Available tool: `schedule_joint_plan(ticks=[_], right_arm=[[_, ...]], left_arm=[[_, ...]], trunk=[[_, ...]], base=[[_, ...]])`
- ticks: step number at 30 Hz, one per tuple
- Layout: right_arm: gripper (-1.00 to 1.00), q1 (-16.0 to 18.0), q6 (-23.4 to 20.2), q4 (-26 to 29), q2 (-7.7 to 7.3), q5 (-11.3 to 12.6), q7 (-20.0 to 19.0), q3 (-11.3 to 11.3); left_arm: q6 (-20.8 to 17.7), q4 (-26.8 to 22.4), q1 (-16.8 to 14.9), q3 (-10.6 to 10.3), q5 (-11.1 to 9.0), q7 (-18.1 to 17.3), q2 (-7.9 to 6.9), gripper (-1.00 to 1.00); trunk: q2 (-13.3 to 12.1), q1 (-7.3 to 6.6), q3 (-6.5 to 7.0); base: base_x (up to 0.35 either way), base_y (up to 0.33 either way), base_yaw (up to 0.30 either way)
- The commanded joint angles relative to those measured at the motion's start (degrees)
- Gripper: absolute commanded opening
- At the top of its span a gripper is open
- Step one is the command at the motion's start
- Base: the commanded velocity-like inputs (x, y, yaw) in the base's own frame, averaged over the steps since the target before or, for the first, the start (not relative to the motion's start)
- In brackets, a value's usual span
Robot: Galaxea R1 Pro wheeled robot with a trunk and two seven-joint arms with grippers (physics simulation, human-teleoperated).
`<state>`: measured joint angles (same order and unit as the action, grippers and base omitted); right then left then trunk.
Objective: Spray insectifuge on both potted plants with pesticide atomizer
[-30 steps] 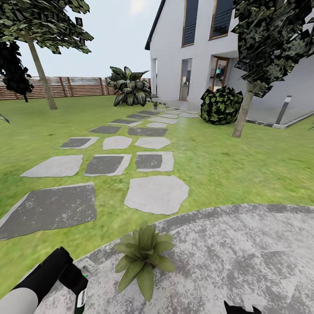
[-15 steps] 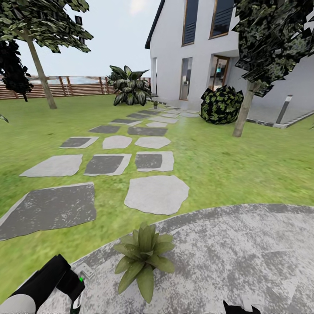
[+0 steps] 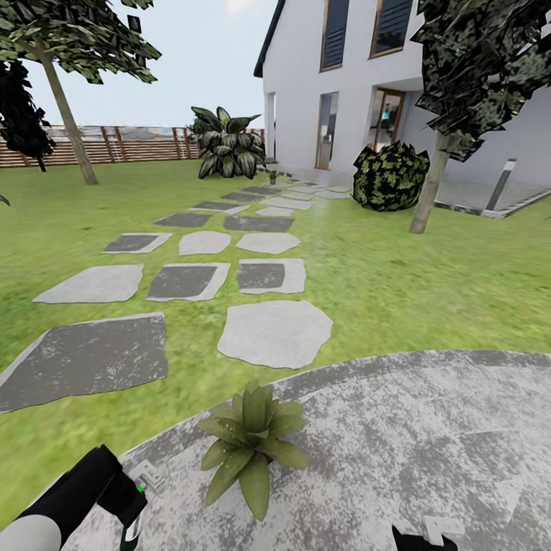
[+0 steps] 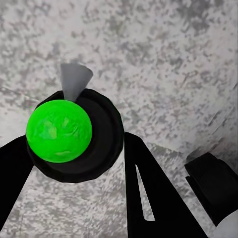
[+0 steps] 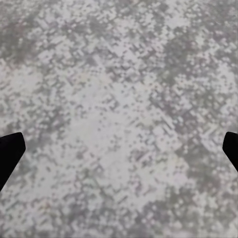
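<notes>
Head view. My left gripper (image 3: 130,520) hangs low at the near left edge of the round paved patio (image 3: 428,436), with the black forearm sloping down to it. The pesticide atomizer (image 3: 132,528) is clamped in it: a slim bottle pointing downward below the wrist, cut by the frame's bottom edge, with a small green spot at its top. One potted plant (image 3: 251,440) stands on the patio rim just to the right of that gripper, near but apart from it, its pointed leaves spread in a low rosette. A second small potted plant (image 3: 273,176) sits far up the stepping-stone path (image 3: 274,332), near the white house (image 3: 360,92).

Left wrist view. My fingers (image 4: 148,193) close on a black round collar around the atomizer (image 4: 59,130), seen end-on as a bright green dome, with speckled paving behind it.

Right wrist view. My right gripper (image 5: 119,148) has its two dark fingertips (image 5: 10,151) spread wide at opposite edges, nothing between them, over bare patio paving. In the head view its top (image 3: 425,536) shows at the bottom edge, well apart from the near plant.
</notes>
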<state>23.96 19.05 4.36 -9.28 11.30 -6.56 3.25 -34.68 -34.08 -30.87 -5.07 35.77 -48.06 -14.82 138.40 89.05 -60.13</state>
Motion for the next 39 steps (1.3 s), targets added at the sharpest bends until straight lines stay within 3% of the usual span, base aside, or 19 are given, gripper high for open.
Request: schedule_joint_plan(ticks=[1,3,7,10,12,17,29,39], right_arm=[[1.0,0.04,0.22,-0.08,-0.03,0.59,-0.3,0.39],[1.0,0.04,0.26,-0.29,-0.03,0.51,-0.32,0.51],[1.0,0.04,0.28,-0.21,0.0,0.48,-0.31,0.54],[1.0,0.04,0.33,-0.37,-0.05,0.44,-0.3,0.6],[1.0,0.04,0.36,-0.67,0.01,0.39,-0.26,0.65],[1.0,0.04,0.37,-0.68,-0.06,0.47,-0.22,0.61],[1.0,0.04,0.37,-0.67,-0.09,0.47,-0.21,0.57],[1.0,0.04,0.35,-0.74,-0.19,0.41,-0.36,0.62]], left_arm=[[-0.15,-0.11,0.03,-0.12,0.28,-0.38,-0.12,-1.0],[-0.07,-0.11,0.08,0.67,0.17,-0.42,-0.16,-1.0],[-0.02,-0.24,-0.24,4.35,0.12,-0.37,0.56,-1.0],[-0.12,-0.41,-2.61,5.08,0.04,-0.39,1.74,-1.0],[-2.26,-0.47,-5.92,4.88,0.42,-0.44,3.39,-1.0],[-4.55,-0.81,-7.1,4.76,0.5,-0.45,4.34,-1.0],[-4.4,-0.19,-6.34,4.28,0.63,-0.61,4.23,-1.0],[-3.88,0.2,-6.37,1.75,0.74,-2.09,3.5,-1.0]], trunk=[[0.02,-0.01,-0.07],[0.02,-0.01,-0.09],[0.02,-0.01,-0.1],[0.02,-0.01,-0.1],[0.02,-0.01,-0.1],[0.02,-0.01,-0.1],[0.02,-0.01,-0.1],[0.02,-0.01,-0.1]], base=[[0.0,0.0,0.0],[0.0,0.0,0.0],[0.0,0.0,0.0],[0.0,0.0,0.0],[0.0,0.0,0.0],[0.0,0.052,0.0],[-0.011,0.098,0.0],[-0.028,0.001,0.0]])
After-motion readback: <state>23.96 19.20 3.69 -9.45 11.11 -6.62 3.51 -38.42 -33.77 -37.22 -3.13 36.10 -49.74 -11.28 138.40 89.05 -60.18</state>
